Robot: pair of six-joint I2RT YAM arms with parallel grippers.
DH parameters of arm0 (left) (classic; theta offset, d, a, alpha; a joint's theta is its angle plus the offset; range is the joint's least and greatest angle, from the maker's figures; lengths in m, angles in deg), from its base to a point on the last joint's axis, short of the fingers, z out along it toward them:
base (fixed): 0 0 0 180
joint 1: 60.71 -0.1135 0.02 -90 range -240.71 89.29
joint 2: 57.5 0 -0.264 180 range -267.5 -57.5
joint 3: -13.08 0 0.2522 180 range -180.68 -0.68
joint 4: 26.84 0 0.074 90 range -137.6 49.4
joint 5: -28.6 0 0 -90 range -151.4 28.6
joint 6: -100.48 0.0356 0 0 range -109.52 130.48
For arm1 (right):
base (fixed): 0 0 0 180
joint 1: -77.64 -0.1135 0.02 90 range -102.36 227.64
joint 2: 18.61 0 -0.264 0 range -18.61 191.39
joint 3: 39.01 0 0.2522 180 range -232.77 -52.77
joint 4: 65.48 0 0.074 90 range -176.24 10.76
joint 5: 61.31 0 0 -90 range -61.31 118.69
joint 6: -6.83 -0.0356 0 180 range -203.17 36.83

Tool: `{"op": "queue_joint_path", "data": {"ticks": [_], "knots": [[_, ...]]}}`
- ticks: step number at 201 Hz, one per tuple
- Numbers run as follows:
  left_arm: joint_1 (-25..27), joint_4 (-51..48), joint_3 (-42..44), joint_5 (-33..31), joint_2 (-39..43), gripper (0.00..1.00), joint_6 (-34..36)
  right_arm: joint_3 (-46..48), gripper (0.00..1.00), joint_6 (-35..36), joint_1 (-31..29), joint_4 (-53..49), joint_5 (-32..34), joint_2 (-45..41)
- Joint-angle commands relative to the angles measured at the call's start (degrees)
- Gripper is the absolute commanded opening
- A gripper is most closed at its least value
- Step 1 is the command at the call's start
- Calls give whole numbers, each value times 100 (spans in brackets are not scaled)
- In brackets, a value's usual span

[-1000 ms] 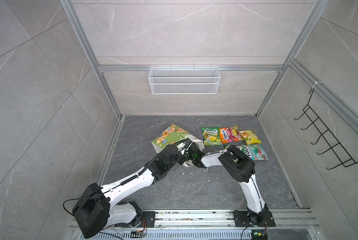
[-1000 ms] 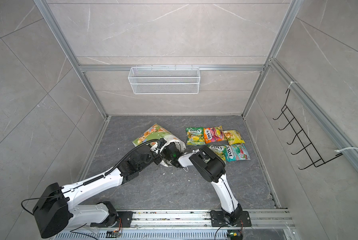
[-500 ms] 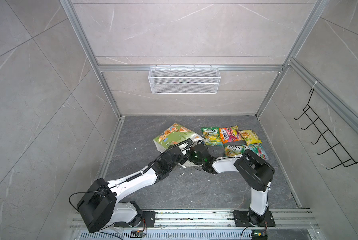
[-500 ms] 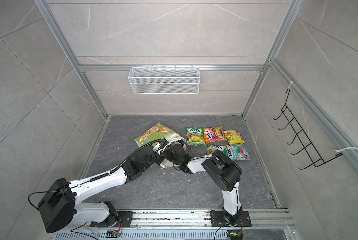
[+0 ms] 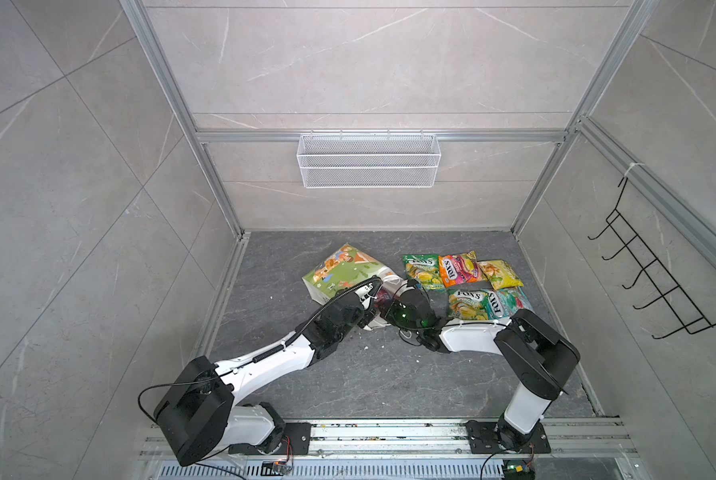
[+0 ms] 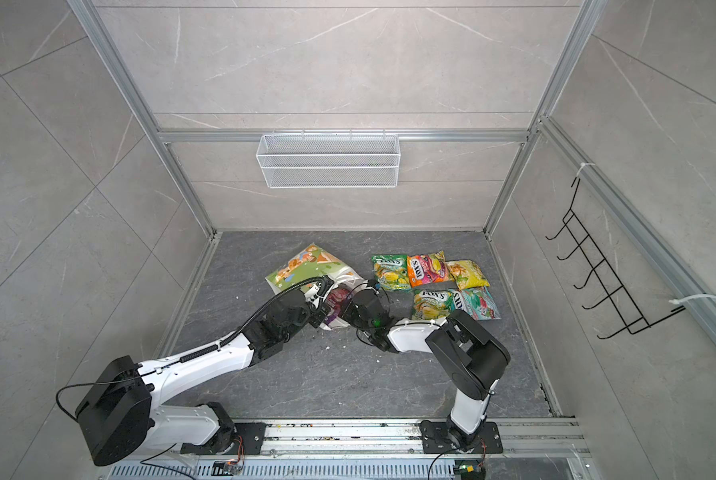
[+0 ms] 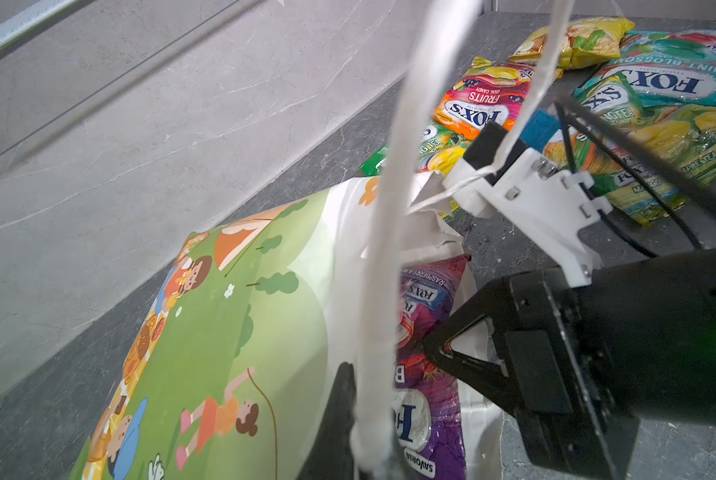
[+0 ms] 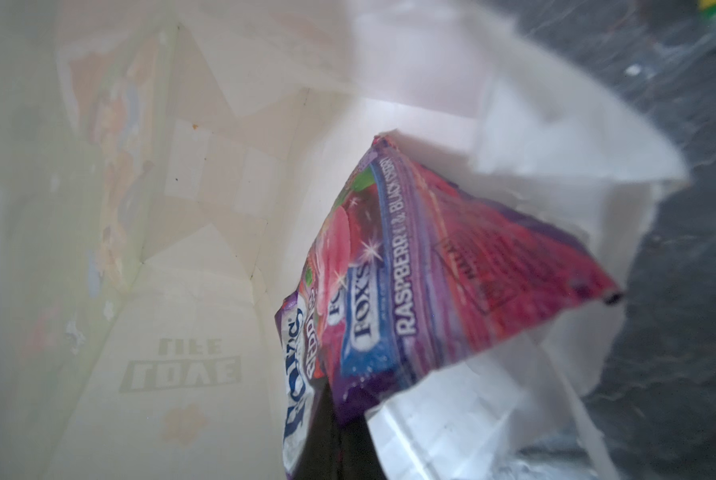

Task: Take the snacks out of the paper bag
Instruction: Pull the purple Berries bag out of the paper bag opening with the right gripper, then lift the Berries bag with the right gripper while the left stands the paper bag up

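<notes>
While the white paper carrier bag with a green cartoon print (image 5: 339, 270) lay on its side near the middle of the grey stone floor (image 5: 348, 382), mouth toward the front edge, the left gripper (image 7: 368, 449) was clamped on the white cord handle (image 7: 389, 208), which ran taut. The right gripper (image 7: 429, 347) was at the bag's open mouth, jaws closed on the purple glossy plastic candy pouch (image 8: 431, 270), half inside the bag with one corner raised. Five more flat pouches lay toward the floor's right edge in two touching rows: green-yellow pouch (image 5: 422, 270), orange pouch (image 5: 458, 268) and yellow pouch (image 5: 499, 273) behind, second green-yellow pouch (image 5: 468, 303) and teal pouch (image 5: 510, 301) in front
</notes>
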Motion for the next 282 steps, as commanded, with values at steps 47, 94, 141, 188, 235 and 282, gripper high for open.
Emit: {"op": "queue_joint_path", "data": {"ticks": [47, 94, 141, 188, 235, 282], "knots": [[-47, 121, -173, 4, 6, 0, -14, -8, 32, -207, 160, -297, -140, 114], [-47, 83, -213, 58, 30, 0, 37, -23, 40, -428, 187, -149, -287, 390], [-48, 80, -235, 127, 28, 0, 11, -332, 43, -386, 190, 67, -476, 798], [-47, 32, -226, 135, 102, 0, 22, -454, 21, -268, 189, 242, -525, 872], [-47, 76, -166, 146, 149, 0, -65, -504, 0, 53, 197, 309, -569, 775], [-47, 103, -254, 119, 97, 0, -41, -552, 0, 1054, 197, 139, -744, 84]]}}
